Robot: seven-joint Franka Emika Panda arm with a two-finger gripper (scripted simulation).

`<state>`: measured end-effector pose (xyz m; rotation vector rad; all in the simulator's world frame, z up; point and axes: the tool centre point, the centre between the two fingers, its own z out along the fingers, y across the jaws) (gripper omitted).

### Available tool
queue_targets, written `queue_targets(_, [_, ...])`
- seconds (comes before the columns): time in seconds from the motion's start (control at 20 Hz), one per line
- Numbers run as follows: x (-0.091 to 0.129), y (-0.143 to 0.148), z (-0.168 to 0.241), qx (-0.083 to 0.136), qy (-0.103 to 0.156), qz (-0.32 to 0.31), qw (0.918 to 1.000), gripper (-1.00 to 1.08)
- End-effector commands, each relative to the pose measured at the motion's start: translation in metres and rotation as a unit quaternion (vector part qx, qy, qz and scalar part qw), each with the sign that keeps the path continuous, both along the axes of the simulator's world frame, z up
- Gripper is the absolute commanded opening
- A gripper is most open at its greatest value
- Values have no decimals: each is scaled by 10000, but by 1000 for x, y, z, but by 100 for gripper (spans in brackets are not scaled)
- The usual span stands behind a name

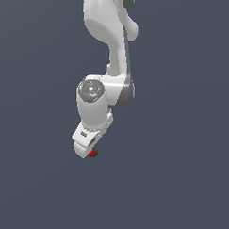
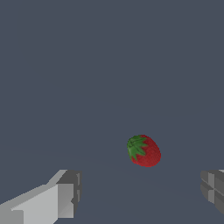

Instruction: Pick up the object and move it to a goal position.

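Observation:
The object, a small dark-red strawberry (image 2: 144, 151) with a green leafy top, lies on the flat grey-blue floor. In the exterior view the strawberry (image 1: 93, 153) peeks out just under the white hand of the arm. My gripper (image 2: 139, 197) is open, its two fingers wide apart, one fingertip (image 2: 68, 194) on one side and the other fingertip (image 2: 213, 188) at the frame's edge. The strawberry sits a little ahead of the gap between them, touching neither finger. In the exterior view the gripper (image 1: 86, 150) hangs low over the floor, its fingers mostly hidden by the hand.
The plain grey-blue floor (image 1: 179, 185) fills both views. The white arm (image 1: 110, 40) comes down from the top of the exterior view.

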<state>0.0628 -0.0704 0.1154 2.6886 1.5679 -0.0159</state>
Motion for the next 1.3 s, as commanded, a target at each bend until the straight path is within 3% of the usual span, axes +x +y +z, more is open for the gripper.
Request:
queue_targets(0.0, [3, -3, -6, 15, 15, 323, 9995, 100])
queue_targets(0.65, [14, -17, -33, 103, 61, 1785, 9839, 100])
queue_targets(1.25, [17, -22, -43, 141, 63, 2295, 9732, 100])
